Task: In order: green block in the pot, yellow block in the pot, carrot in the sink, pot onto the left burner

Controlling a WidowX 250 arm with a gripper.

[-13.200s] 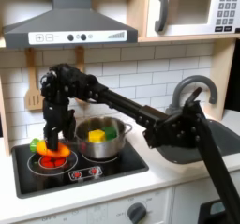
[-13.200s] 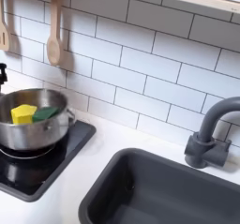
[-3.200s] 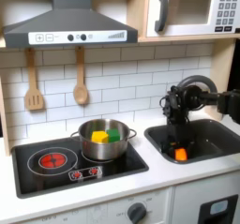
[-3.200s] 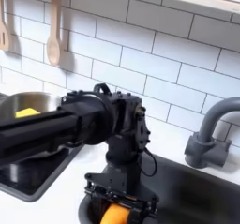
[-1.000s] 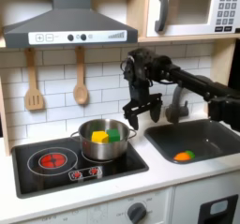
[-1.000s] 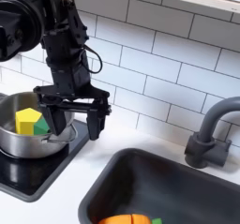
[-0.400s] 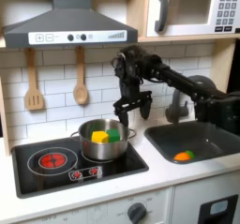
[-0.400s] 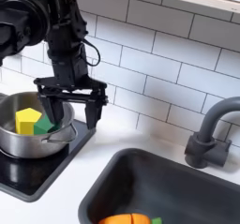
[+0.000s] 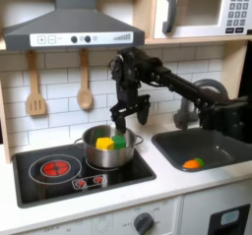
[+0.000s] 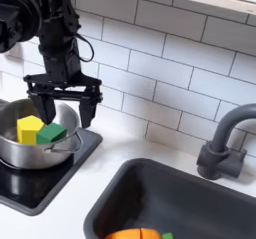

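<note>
I had the shiny round steel pot (image 9: 107,147) on the right-hand burner in the first exterior view, the small yellow block (image 10: 29,129) and green block (image 10: 51,134) inside it, and the black gripper (image 10: 63,103) hung just above its right rim with jaws spread apart and empty. I judged the risk was a finger catching the rim and tipping the pot rather than sliding it onto the bare left burner (image 9: 55,168). Far right, the orange toy carrot (image 9: 192,163) lay in the dark grey sink (image 9: 224,139).

Range hood (image 9: 71,25), grey, above black stovetop (image 9: 69,168) with red-glowing burner (image 9: 57,166). Two wooden utensils (image 9: 85,82) hanging on white tile wall (image 10: 170,63). Microwave (image 9: 205,10) upper right in the first exterior view. White worktop (image 10: 75,198).
</note>
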